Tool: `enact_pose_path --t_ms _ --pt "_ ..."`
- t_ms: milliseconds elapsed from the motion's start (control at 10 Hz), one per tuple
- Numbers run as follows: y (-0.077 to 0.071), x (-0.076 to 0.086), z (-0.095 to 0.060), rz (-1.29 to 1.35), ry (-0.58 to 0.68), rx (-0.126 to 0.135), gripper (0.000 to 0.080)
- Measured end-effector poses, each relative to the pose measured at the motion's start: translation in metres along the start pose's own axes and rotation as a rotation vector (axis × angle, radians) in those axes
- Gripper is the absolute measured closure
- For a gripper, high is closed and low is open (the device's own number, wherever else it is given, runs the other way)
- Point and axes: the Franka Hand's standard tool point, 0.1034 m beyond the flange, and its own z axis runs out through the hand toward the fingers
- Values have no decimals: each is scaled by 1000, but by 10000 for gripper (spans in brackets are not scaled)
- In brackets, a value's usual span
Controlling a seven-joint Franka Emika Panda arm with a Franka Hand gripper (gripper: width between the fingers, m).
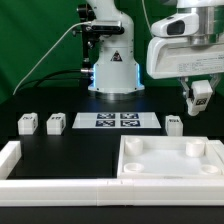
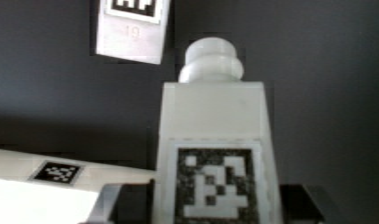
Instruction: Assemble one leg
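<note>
Pinching the leg [image 1: 201, 103] in the gripper [image 1: 201, 94], long axis upright, peg end pointing down; hovering above the bare black table behind the white tray [image 1: 170, 172].

Stands on a white base [image 1: 112, 78] at the back. Bends the arm [image 1: 108, 30] up and over toward the exterior view's right. Hangs the gripper [image 1: 201, 101] straight down from a big white wrist [image 1: 185, 52], up in the air. Pinches the leg [image 1: 203, 92] with two dark fingers [image 2: 129, 206], one on each side. Grips it high up, by the end with the tag, with the fingers closed tight against it.
</note>
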Motion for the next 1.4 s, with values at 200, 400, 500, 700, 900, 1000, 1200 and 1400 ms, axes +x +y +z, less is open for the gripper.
enact_pose_path --t_ms 200,400,500,700,900,1000,1200,1400 --pt "21 6 22 -68 -4 7 506" --pt "21 33 2 -55 -43 9 506" --pt "16 52 -7 -57 -46 13 506" --pt "12 58 -6 -63 -32 14 506" --pt "13 66 -6 -63 162 17 506" --pt "15 59 -2 -64 202 16 506" --pt "23 69 -6 -73 188 11 506" --pt "26 91 -9 -78 176 12 506"
